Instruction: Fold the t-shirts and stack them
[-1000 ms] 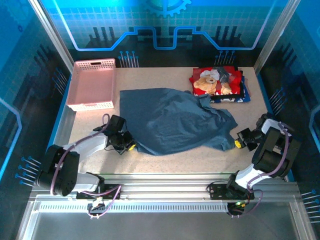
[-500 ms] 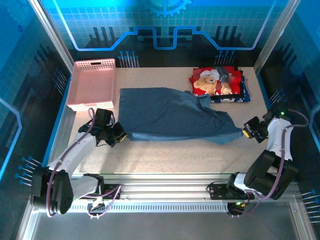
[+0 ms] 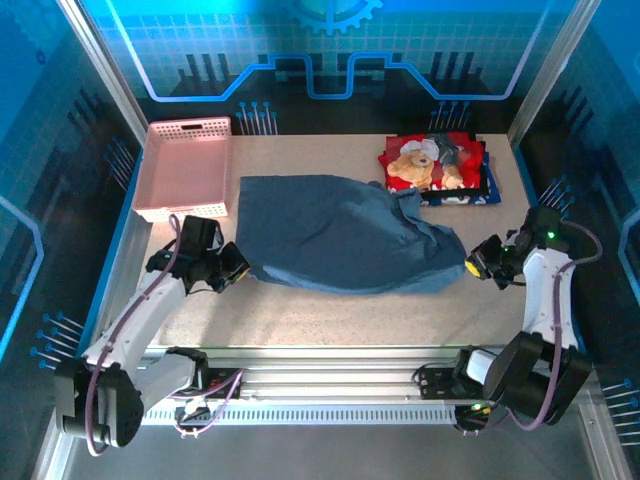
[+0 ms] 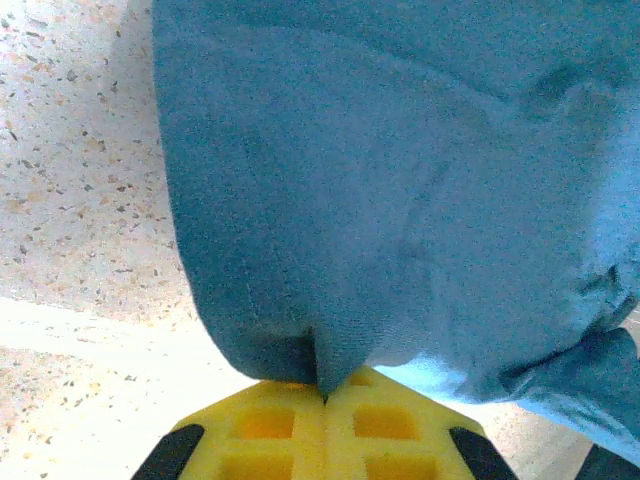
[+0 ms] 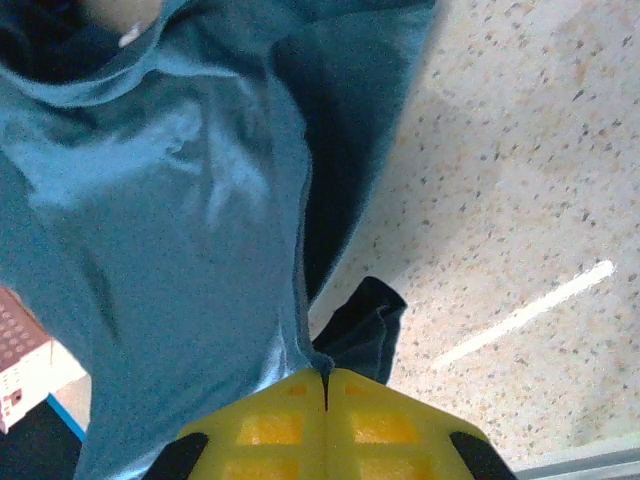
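Note:
The large slate-blue t-shirt hangs stretched across the middle of the table between both arms. My left gripper is shut on its left lower corner; the left wrist view shows the cloth pinched between the closed yellow jaws of that gripper. My right gripper is shut on the right corner, where the cloth rises from the closed jaws of the gripper. A folded stack with the red teddy-bear shirt on top of dark ones lies at the back right.
The pink lattice basket stands at the back left, close behind my left arm. Bare speckled tabletop runs along the near edge in front of the shirt. Metal frame posts bound the table on both sides.
Both grippers have pulled outward and lifted, spreading the crumpled slate-blue shirt into a taut band; in the last half second its lower edge sagged slightly and the right gripper moved inward.

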Controlling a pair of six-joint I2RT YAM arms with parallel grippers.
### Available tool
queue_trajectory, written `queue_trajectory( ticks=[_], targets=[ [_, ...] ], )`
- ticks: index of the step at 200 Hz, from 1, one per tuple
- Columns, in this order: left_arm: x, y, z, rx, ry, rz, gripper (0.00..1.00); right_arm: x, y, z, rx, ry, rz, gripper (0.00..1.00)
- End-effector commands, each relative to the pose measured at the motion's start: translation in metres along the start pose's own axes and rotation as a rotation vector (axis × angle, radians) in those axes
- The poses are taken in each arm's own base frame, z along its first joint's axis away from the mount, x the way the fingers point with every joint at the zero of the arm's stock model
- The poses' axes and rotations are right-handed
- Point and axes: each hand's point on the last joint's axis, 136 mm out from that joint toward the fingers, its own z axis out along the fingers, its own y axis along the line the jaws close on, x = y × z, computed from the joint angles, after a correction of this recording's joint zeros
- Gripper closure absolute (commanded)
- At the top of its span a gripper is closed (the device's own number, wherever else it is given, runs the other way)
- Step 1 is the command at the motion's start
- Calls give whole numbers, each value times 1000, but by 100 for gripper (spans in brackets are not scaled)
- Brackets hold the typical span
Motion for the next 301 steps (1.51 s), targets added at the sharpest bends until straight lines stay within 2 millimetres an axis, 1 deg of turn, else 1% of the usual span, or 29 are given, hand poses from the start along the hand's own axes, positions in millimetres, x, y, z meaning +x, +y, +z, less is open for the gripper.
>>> queue_trajectory(
  ticks=[1, 15, 31, 54, 69, 79, 83, 99, 117, 150, 177, 227, 233, 237, 248, 262, 265, 270, 273, 275, 279, 281, 282, 285, 287, 292, 293, 294, 301],
  targets=[
    [7, 10, -17, -33, 0, 3, 100, 31, -6, -9, 14, 57, 33, 100],
    [13, 25, -24, -82, 0, -18, 100, 40, -7, -17, 11, 45, 33, 100],
    [20, 50, -35, -155, -13, -57, 100, 51, -7, -24, -6, 35, 33, 100],
    [25, 79, -44, -215, -29, -122, 100, 65, -21, -24, 23, 33, 39, 100],
    [23, 76, -47, -210, -41, -121, 100, 75, -30, -20, 40, 54, 50, 100],
    [23, 81, -47, -239, -38, -126, 100, 78, -30, -22, 35, 52, 53, 100],
    [23, 84, -48, -256, -38, -129, 100, 82, -35, -18, 46, 69, 62, 100],
    [22, 86, -51, -267, -57, -136, 100, 87, -36, -22, 45, 63, 59, 100],
    [21, 87, -51, -259, -75, -150, 100, 98, -37, -22, 47, 92, 44, 100],
    [26, 81, -40, -198, -48, -176, 100, 122, -50, -4, 76, 154, 29, 100],
    [25, 81, -41, -200, -54, -171, 100, 121, -44, 8, 81, 164, 4, 100],
    [14, 92, -61, -275, -159, -177, 100, 89, -25, -7, 122, 77, -94, 100],
    [11, 89, -61, -257, -175, -176, 100, 86, -23, -5, 112, 78, -91, 100],
    [8, 84, -61, -236, -183, -174, 100, 80, -11, -11, 81, 55, -100, 100],
    [-1, 67, -62, -164, -208, -169, 100, 71, 2, -14, 42, 46, -106, 100],
    [-20, 33, -70, -49, -257, -138, 100, 55, 36, -20, -66, 16, -143, 100],
    [-26, 26, -73, -29, -268, -131, 100, 50, 48, -24, -102, 4, -155, 100],
    [-35, 11, -78, 7, -289, -109, 100, 44, 60, -27, -134, -1, -167, 100],
    [-41, 2, -80, 28, -298, -92, 100, 38, 74, -32, -171, -10, -184, 100],
    [-46, -7, -84, 47, -309, -77, 100, 37, 77, -32, -179, -10, -187, 100],
    [-54, -23, -92, 86, -330, -48, 100, 28, 95, -39, -225, -25, -212, 100],
    [-59, -31, -95, 101, -337, -36, 100, 26, 99, -41, -235, -30, -217, 100],
    [-61, -35, -97, 109, -342, -29, 100, 23, 107, -45, -252, -37, -226, 100],
    [-68, -48, -103, 136, -355, -9, 100, 20, 113, -48, -268, -45, -236, 100],
    [-73, -56, -107, 154, -365, 4, 100, 13, 126, -55, -295, -60, -251, 100],
    [-84, -79, -118, 200, -388, 44, 100, 5, 145, -67, -335, -83, -278, 100],
    [-87, -83, -121, 209, -393, 51, 100, 5, 145, -67, -335, -83, -278, 100],
    [-88, -88, -125, 221, -402, 60, 100, 1, 153, -72, -352, -94, -289, 100],
    [-103, -115, -140, 260, -433, 115, 100, -9, 178, -92, -401, -138, -328, 100]
  ],
)
